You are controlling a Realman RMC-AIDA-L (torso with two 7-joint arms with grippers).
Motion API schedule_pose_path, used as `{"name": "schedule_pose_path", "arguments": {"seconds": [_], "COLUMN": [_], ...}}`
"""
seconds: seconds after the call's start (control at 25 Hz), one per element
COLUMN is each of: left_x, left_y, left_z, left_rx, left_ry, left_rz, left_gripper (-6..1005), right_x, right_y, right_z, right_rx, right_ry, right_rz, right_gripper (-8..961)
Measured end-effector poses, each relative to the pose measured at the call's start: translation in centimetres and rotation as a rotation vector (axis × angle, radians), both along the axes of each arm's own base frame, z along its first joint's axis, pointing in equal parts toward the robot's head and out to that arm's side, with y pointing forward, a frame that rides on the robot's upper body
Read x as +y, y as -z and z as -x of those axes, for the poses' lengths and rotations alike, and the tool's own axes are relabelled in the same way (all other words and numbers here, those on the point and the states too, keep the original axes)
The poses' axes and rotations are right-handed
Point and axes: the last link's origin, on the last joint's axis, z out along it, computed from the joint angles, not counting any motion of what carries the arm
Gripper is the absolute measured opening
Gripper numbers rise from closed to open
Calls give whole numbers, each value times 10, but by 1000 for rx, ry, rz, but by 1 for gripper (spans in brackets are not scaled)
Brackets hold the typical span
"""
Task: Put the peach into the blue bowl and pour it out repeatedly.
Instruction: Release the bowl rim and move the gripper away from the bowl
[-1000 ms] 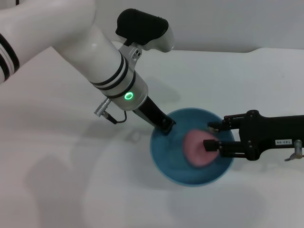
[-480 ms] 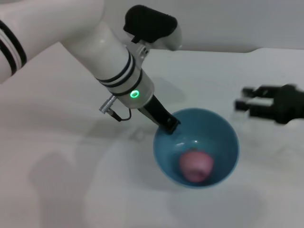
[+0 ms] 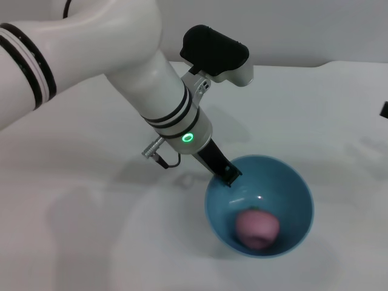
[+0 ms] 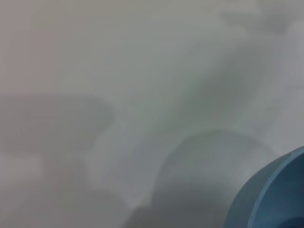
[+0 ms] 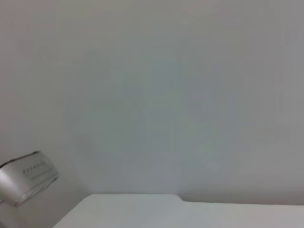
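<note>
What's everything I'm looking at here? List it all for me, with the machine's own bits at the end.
peach: one, pink, lying loose inside the blue bowl, low on its inner wall.
blue bowl: one, light blue, glossy, on the table in front of the robot, held at its rim on the robot's left side.
table: one, white, under everything.
grey ribbed object: one, silver-grey, at the edge of the right wrist view; what it is cannot be told.
left arm: one, white with black bands and a green light, reaching down to the bowl.
left tool: one, black, clamped on the bowl's rim.
right tool: only a black sliver at the head view's right edge, away from the bowl.
</note>
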Motion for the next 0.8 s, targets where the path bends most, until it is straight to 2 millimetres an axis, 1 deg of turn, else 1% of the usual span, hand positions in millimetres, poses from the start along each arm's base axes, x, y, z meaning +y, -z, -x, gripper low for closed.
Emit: {"name": "schedule_pose_path", "arguments": {"seconds": [0.12, 0.32, 0.68, 0.8], "left_x": [0, -2, -2, 0], "left_y": [4, 8, 9, 8], "left_z": [6, 13, 18, 18], "left_rx": [6, 15, 16, 13], "left_ry": [-24, -35, -57, -58], "left_rz": [0, -1, -14, -17], "left_gripper": [1, 3, 6, 101], "right_x": [-4, -4, -1, -1], "right_y": [0, 1, 4, 5], "right_z": [-6, -7, -8, -8], "right_rx": [23, 28, 33, 35], "right_ry": [26, 35, 47, 51], "right_rz": [-9, -11, -11, -10], "right_gripper": [563, 563, 563, 563]}}
